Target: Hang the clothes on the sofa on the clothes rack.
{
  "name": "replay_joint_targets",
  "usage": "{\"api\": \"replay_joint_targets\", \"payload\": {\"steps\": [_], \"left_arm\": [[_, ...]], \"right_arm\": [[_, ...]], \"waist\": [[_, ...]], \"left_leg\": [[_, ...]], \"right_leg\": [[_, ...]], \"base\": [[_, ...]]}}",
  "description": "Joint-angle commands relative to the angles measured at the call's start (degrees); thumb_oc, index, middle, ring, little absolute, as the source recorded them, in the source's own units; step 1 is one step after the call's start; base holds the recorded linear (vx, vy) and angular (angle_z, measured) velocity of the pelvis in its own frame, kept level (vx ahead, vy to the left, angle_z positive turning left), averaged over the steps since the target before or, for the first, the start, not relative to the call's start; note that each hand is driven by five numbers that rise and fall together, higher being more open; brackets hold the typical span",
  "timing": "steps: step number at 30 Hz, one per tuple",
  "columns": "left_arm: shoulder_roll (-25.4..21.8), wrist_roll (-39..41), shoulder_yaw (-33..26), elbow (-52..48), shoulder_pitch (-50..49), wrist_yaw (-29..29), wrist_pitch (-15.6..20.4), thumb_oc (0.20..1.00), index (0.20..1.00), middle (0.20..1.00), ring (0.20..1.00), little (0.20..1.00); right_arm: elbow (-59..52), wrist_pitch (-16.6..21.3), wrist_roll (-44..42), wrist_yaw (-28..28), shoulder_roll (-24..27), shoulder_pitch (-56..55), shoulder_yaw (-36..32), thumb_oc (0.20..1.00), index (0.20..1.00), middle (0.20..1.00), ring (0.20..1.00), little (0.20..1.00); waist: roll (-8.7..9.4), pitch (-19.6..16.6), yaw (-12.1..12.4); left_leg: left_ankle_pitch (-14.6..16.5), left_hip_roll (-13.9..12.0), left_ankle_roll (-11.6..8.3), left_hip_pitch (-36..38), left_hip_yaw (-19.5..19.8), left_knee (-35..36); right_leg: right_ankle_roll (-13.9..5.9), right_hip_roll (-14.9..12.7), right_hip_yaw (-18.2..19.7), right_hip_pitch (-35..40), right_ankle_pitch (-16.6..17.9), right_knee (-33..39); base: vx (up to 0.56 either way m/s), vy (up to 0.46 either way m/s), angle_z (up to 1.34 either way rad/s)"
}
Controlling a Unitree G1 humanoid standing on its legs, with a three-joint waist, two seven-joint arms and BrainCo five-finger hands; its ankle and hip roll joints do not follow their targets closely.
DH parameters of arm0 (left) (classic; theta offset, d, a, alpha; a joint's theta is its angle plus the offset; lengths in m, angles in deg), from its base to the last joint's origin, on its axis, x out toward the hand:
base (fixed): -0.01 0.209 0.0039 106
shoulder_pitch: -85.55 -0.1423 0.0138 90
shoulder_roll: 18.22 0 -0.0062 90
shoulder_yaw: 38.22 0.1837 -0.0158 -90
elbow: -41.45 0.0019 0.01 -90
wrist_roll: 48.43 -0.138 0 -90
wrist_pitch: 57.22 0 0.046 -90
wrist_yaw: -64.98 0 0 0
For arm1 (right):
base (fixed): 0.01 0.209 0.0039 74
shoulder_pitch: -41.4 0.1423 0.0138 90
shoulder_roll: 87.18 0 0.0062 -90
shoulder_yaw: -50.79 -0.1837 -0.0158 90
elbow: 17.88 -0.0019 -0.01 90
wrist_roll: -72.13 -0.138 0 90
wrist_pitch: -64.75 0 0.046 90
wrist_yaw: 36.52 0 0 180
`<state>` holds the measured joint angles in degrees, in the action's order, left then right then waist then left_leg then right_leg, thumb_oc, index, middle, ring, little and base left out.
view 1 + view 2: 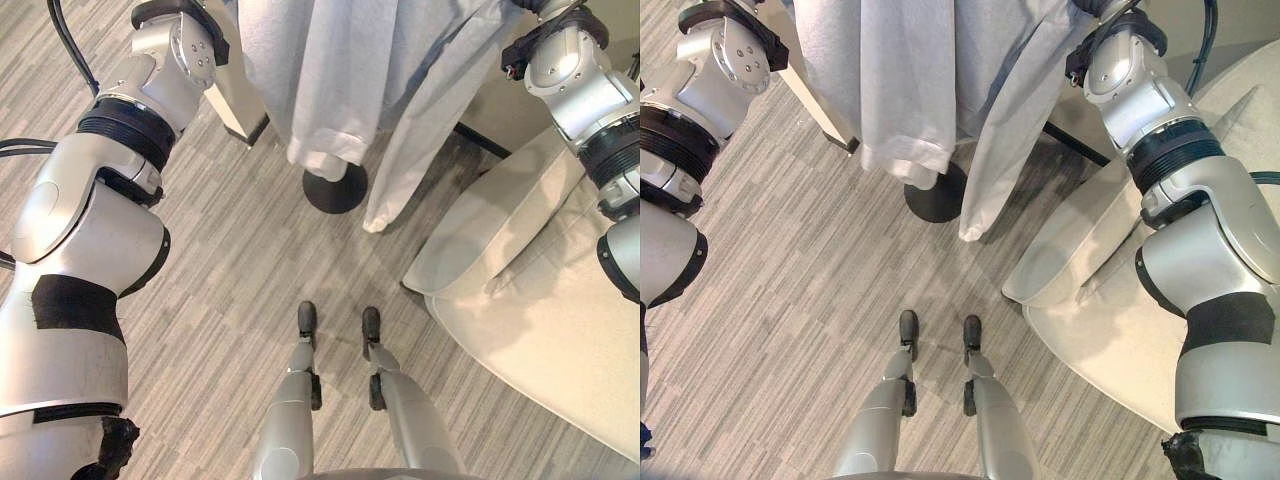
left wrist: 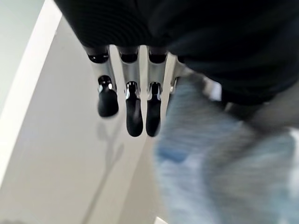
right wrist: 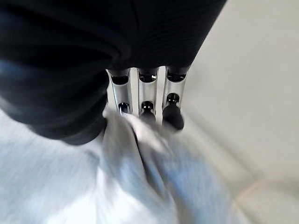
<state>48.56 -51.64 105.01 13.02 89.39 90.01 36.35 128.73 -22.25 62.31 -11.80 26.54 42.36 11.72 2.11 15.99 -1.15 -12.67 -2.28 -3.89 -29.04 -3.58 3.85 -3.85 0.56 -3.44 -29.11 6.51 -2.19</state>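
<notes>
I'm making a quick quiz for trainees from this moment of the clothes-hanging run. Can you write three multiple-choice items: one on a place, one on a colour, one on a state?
1. Where does the round black base stand?
A. on the sofa
B. on the floor below the hanging garment
C. on a table

2. What colour is the garment?
A. pale grey-white
B. red
C. black

3. What is the right robot hand doing?
A. hanging free, away from any cloth
B. holding a cup
C. fingers dug into the cloth

Key: 1 B, the base sits on the striped floor under the hem. 2 A, the fabric is light throughout. 3 C, the right wrist view shows cloth bunched at its fingertips.
</notes>
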Motion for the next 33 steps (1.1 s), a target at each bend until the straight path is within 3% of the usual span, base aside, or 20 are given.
{"api": "replay_joint_targets", "payload": {"steps": [1,10,13,14,17,18,21,25,30,31,33], "left_arm": [[-0.43,1.92,-3.88,4.17,1.96,0.83,0.4,1.0,1.0,1.0,1.0,1.0],[-1.11,3.2,-5.83,2.96,0.58,1.1,0.24,1.0,1.0,1.0,1.0,1.0],[-3.36,8.11,-11.06,-1.95,-2.24,2.7,0.97,1.0,1.0,1.0,1.0,1.0],[-4.01,13.35,-14.81,-4.84,-4.13,3.38,1.96,1.0,1.0,1.0,1.0,1.0],[-4.69,15.88,-16.83,-6.54,-5.27,3.19,2.59,1.0,1.0,1.0,1.0,1.0],[-5.62,21.68,-20.39,-9.64,-7.49,2.39,4.57,1.0,1.0,1.0,1.0,1.0],[-7.83,27.39,-24.34,-14.82,-10.42,2.64,7.01,1.0,1.0,1.0,1.0,1.0],[-10.91,29.32,-29.53,-23.47,-16.6,2.58,8.83,1.0,1.0,1.0,1.0,1.0],[-12.34,29.34,-33.38,-29.12,-23.05,2.6,8.94,1.0,1.0,1.0,1.0,1.0],[-15.06,27.13,-42.92,-38.49,-36.53,1.96,9.86,1.0,1.0,1.0,1.0,1.0],[-14.85,26.8,-43.6,-39.75,-38.22,2.04,9.44,1.0,1.0,1.0,1.0,1.0]], "right_arm": [[2.1,1.53,-2.16,1.5,1.0,0.87,-4.03,1.0,1.0,1.0,1.0,1.0],[-0.6,1.64,-3.0,2.69,2.29,-0.42,-6.88,1.0,1.0,1.0,1.0,1.0],[-6.69,2.29,-4.54,5.17,6.4,-2.66,-11.95,1.0,1.0,1.0,1.0,1.0],[-9.43,2.89,-5.8,6.3,8.83,-3.48,-14.72,1.0,1.0,1.0,1.0,1.0],[-11.3,3.33,-6.54,6.82,10.3,-4.76,-16.61,1.0,1.0,1.0,1.0,1.0],[-14.11,3.95,-7.31,7.76,11.94,-6.6,-19.61,1.0,1.0,1.0,1.0,1.0],[-18.34,4.9,-6.84,9.31,15.42,-9.94,-24.32,1.0,1.0,1.0,1.0,1.0],[-24.9,5.71,-4.64,9.81,19.74,-18.27,-31.89,1.0,1.0,1.0,1.0,1.0],[-30.52,5.39,-2.71,9.76,20.7,-26.17,-37.56,1.0,1.0,1.0,1.0,1.0],[-37.89,5.75,0.84,7.97,21.51,-37.69,-45.75,1.0,1.0,1.0,1.0,1.0],[-39.21,5.36,1.18,7.87,21.19,-39.72,-46.88,1.0,1.0,1.0,1.0,1.0]], "waist": [[2.48,-1.04,-0.01],[2.45,-0.96,-0.15],[2.25,-1.39,-0.05],[2.15,-1.72,0.11],[2.13,-2.04,0.16],[1.9,-2.45,0.29],[1.54,-3.64,0.47],[0.96,-5.79,0.52],[1.15,-6.95,0.81],[1.29,-8.14,0.79],[1.17,-8.62,0.94]], "left_leg": [[6.26,2.8,-2.31,6.93,-0.97,1.15],[6.58,2.8,-2.22,7.82,-1.11,1.15],[7.33,2.88,-1.98,9.61,-1.23,1.15],[8.08,2.9,-1.95,10.7,-1.32,1.15],[7.96,2.97,-1.9,10.99,-1.39,1.15],[8.57,2.96,-1.82,12.17,-1.59,1.15],[9.85,2.88,-1.67,14.53,-1.83,1.15],[11.66,2.8,-1.27,18.97,-2.61,1.15],[12.1,2.8,-1.03,21.22,-3.13,1.15],[12.31,2.78,-0.66,23.17,-4.16,1.15],[13.46,2.65,-0.72,24.03,-4.08,1.15]], "right_leg": [[-7.09,-0.43,0.65,6.52,1.15,7.19],[-7.07,-0.48,0.66,7.31,0.93,7.19],[-7.01,-0.6,0.72,9.03,0.31,7.19],[-7.02,-0.59,0.62,10.13,-0.3,7.19],[-7.02,-0.7,0.59,10.49,-0.27,7.19],[-7.0,-0.85,0.46,11.59,-0.72,7.19],[-7.06,-1.01,0.1,13.86,-1.77,7.19],[-6.85,-1.34,-0.38,17.78,-3.05,7.19],[-6.68,-1.5,-0.61,19.8,-3.29,7.19],[-6.46,-1.86,-1.32,21.35,-3.09,7.19],[-6.64,-1.72,-1.19,22.18,-4.03,7.19]], "base": [[0.0,0.0,0.0],[0.0,0.004,0.0],[0.01,0.01,0.0],[0.0,0.0,0.0],[0.02,0.013,0.09],[0.02,0.02,0.13],[0.07,0.02,0.05],[0.09,0.042,0.0],[0.06,0.03,-0.05],[0.12,0.043,-0.01],[0.15,0.046,-0.08]]}}
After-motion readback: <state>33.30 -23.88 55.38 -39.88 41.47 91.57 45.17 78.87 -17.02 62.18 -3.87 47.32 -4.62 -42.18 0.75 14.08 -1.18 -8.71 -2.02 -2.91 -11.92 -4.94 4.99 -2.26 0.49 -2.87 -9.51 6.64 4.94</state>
